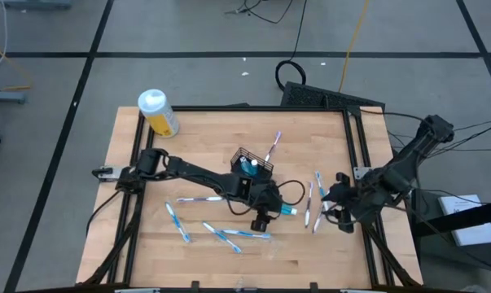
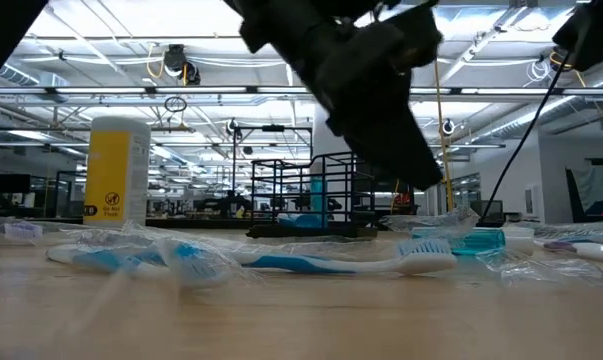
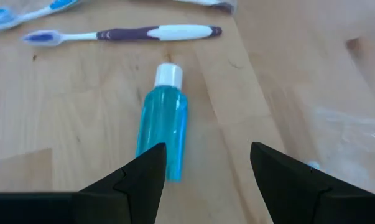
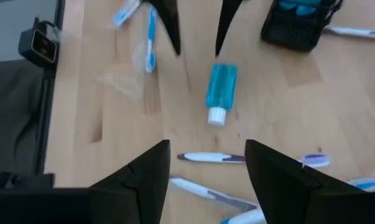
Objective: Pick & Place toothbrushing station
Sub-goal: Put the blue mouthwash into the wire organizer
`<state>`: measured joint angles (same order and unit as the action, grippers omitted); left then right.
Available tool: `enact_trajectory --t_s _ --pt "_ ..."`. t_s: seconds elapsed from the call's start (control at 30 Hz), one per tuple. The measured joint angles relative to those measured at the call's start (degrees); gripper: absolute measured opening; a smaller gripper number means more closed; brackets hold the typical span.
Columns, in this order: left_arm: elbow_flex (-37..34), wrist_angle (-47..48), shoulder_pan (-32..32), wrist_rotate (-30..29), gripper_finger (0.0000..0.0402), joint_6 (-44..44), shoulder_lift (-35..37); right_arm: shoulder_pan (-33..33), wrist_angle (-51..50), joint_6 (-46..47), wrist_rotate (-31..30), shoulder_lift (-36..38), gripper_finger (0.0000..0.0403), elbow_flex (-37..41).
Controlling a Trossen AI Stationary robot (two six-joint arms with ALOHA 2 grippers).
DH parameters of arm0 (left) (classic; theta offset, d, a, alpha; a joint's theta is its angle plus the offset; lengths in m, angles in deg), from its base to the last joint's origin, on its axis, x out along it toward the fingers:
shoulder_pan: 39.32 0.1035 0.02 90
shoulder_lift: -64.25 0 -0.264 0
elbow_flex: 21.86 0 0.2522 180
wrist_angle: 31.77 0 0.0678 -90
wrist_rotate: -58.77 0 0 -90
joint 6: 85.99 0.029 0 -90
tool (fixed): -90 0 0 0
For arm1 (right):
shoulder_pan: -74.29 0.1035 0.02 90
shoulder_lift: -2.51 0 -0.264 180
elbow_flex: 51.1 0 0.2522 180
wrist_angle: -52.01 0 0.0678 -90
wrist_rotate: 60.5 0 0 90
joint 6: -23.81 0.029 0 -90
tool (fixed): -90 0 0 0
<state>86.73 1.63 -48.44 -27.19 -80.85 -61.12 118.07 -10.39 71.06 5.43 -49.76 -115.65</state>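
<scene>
The black wire-mesh basket (image 1: pixel 252 163) stands mid-table with teal tubes inside; one toothbrush (image 1: pixel 275 146) lies on the table just beyond its far right corner. A teal tube with a white cap (image 3: pixel 163 134) lies flat on the wood. My left gripper (image 3: pixel 206 168) hangs open just above and short of the tube's bottom end (image 1: pixel 265 216), touching nothing. Several white-and-blue toothbrushes (image 1: pixel 198 198) lie loose on the table, and a purple-and-white one (image 3: pixel 131 34) lies beyond the tube's cap. My right gripper (image 4: pixel 207 162) is open, raised over the table's right part (image 1: pixel 333 203), and holds nothing.
A yellow bottle with a white cap (image 1: pixel 158 112) stands at the far left corner. Two toothbrushes (image 1: pixel 310 203) lie under my right gripper. Crinkled clear wrapping (image 2: pixel 541 262) lies around the brushes. Black rails (image 1: pixel 355 138) frame the table's sides.
</scene>
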Motion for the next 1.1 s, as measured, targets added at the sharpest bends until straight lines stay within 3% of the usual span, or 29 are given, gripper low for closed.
enact_trajectory --t_s 0.23,0.77,1.1 --pt "10.1 10.3 0.3 -1.5 0.0241 2.4 -6.1 0.0 -0.1 -0.6 0.0 -0.3 0.0199 0.0" --pt "10.1 11.0 1.8 0.4 0.0241 2.8 -5.9 0.0 -0.1 -1.9 0.3 -0.4 0.0199 0.0" --pt "10.2 9.9 1.9 0.3 0.0241 2.2 -9.4 0.0 -0.1 -1.9 0.3 -0.4 0.0199 0.0"
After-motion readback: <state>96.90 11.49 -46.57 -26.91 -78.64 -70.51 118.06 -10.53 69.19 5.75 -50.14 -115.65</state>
